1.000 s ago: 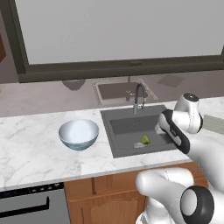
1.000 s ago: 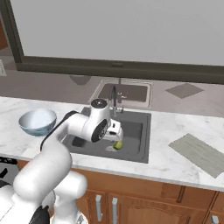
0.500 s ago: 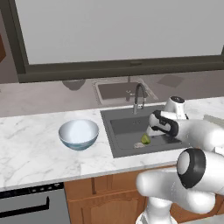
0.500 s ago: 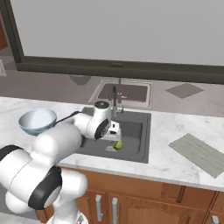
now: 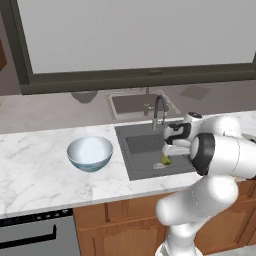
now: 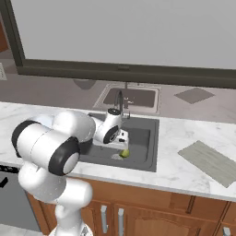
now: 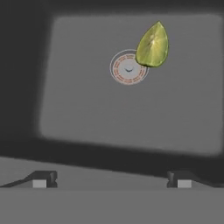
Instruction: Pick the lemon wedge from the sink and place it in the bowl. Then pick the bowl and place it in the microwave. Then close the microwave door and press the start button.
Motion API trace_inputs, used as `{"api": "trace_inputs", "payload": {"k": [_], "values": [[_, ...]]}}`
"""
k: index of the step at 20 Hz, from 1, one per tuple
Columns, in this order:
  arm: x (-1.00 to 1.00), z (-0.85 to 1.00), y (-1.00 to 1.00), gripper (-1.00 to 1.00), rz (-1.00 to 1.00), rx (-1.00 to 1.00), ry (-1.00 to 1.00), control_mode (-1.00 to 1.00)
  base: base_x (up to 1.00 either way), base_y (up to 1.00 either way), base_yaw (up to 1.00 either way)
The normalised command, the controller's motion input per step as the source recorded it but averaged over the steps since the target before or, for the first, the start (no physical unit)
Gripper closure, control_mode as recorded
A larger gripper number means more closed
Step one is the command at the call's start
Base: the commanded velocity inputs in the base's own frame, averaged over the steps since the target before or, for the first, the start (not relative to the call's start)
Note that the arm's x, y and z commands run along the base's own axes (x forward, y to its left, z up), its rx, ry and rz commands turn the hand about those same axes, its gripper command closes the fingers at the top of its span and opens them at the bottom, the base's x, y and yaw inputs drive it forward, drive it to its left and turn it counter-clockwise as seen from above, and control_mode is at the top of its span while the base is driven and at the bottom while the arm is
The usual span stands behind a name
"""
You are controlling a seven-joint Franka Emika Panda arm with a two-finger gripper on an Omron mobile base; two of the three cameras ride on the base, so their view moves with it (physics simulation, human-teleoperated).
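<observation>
Left base view: tiny yellow-green lemon wedge (image 5: 166,160) lies near the front edge of the dark grey recessed sink (image 5: 142,145); round blue bowl (image 5: 90,152) sits on the marble counter (image 5: 35,160).
Right base view: wedge (image 6: 124,153) beside the drain.
Hand view: two-finger gripper (image 7: 111,180) spread wide, empty, above the basin.

Sink (image 7: 87,109): floor bare apart from the drain (image 7: 128,67) and the lemon wedge (image 7: 152,45) touching its rim; open from above. Faucet (image 5: 159,111): stands at the back edge, arching over the basin. Bowl (image 5: 90,152): on the worktop (image 5: 35,170) left of the sink, well apart, bare marble around it.
</observation>
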Motion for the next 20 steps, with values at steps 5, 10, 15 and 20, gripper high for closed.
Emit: {"api": "trace_inputs", "payload": {"k": [5,10,15,20], "values": [[0.35,-0.38,0.00,-1.00,0.01,0.09,0.06,-1.00,0.00,0.00,0.00],[0.32,-0.35,0.00,-1.00,0.00,0.05,0.06,-1.00,0.00,0.00,0.00],[0.21,-0.29,0.00,-1.00,0.00,0.03,0.05,-1.00,0.00,0.00,0.00],[0.09,-0.17,0.00,-1.00,0.01,0.01,0.03,-1.00,0.00,0.00,0.00]]}}
